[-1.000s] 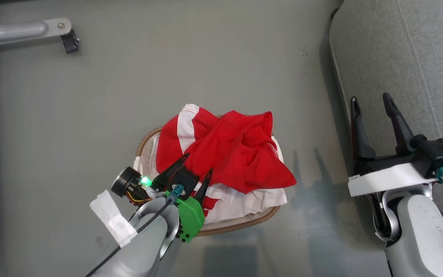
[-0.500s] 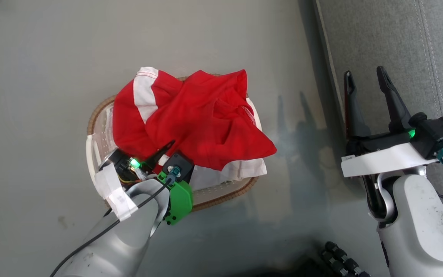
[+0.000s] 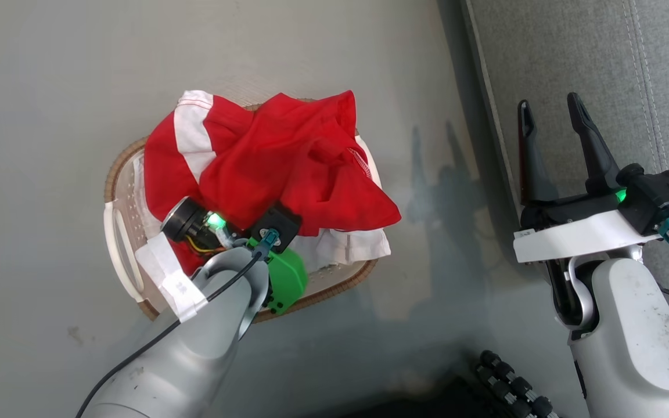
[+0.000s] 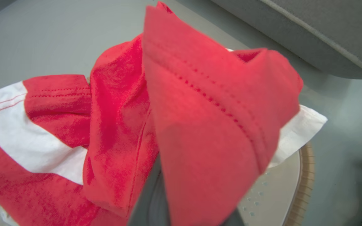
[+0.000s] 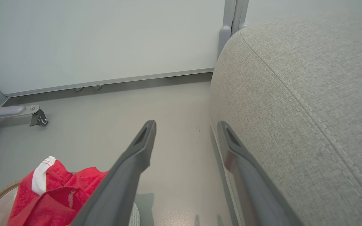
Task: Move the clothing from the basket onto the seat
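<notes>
1. The left gripper [image 4: 154, 188] has just snapped shut. A second ago its two dark fingers stood spread over the near edge of the heap. Now they are sunk into the bright red, white-striped soft clothing [image 3: 276, 151], at about 7 o'clock on the pile. The left wrist view shows a stitched red fold tented up right at the fingers.
2. I judge that the pinch is made and the lift is next. Whether it has caught one garment or both, I cannot tell.
3. The clothing lies heaped in the small oval white lattice plastic basket [image 3: 115, 174] with the brown woven rim, on the plain grey floor [image 3: 50, 87]. A white stripe shows at 11 o'clock of the heap, and a red flap droops over the rim at 4 o'clock. None of it is on the seat yet.
4. The large rounded grey fabric seat [image 3: 572, 52] with its stitched seam is at 3 o'clock from the basket, well apart from it.
5. The right gripper [image 3: 548, 110] stays wide open and holds nothing, its fingers pointing to 12 o'clock along the seat's edge.
6. The basket sits further towards 9 o'clock in the head view than before. The camera has swung; the basket has not moved.
7. No brand or wording is readable. The strip of white tape [image 3: 175, 284] on the left forearm carries marks too small to make out.
</notes>
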Controlling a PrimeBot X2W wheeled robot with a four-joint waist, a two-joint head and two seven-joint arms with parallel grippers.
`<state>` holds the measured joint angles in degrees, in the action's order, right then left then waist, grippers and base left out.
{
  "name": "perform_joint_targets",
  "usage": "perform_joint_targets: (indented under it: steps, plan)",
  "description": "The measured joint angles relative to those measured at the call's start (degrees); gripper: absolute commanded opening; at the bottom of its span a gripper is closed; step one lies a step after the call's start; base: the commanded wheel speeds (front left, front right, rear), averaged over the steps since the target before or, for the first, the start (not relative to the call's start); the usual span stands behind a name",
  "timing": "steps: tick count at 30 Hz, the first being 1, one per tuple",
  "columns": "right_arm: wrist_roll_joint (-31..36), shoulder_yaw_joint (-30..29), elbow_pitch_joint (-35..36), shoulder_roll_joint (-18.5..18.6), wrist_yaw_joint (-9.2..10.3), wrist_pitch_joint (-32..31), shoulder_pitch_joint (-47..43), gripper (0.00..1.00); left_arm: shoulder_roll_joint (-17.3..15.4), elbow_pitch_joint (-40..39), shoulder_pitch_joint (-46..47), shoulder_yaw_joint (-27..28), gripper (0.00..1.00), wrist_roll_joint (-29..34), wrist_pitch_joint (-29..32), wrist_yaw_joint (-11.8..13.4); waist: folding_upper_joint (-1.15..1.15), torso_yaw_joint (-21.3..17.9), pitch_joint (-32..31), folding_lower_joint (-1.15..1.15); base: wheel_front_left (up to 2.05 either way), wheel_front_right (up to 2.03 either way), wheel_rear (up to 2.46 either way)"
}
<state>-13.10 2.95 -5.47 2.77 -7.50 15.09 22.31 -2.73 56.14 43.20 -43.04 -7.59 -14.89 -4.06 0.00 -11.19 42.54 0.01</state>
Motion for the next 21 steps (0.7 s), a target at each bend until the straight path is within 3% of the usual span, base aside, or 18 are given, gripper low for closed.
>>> perform_joint_targets:
  steps: [12, 21]
  plan:
    - [2.3, -2.2, -2.3, 0.0, -0.01, 0.0, -2.8, 1.0, -0.7, -11.2, -3.7, 2.5, 0.0, -2.9, -0.1, -0.5, 0.0, 2.4, -6.5, 0.0, 0.0, 0.0, 0.0]
    - [4.6, -3.9, -4.6, 0.0, -0.01, 0.0, -10.2, 1.0, -0.5, -15.1, -5.0, 2.0, 0.0, -4.0, -0.1, -2.1, 0.0, 5.4, -16.6, -0.01, 0.0, 0.0, 0.0]
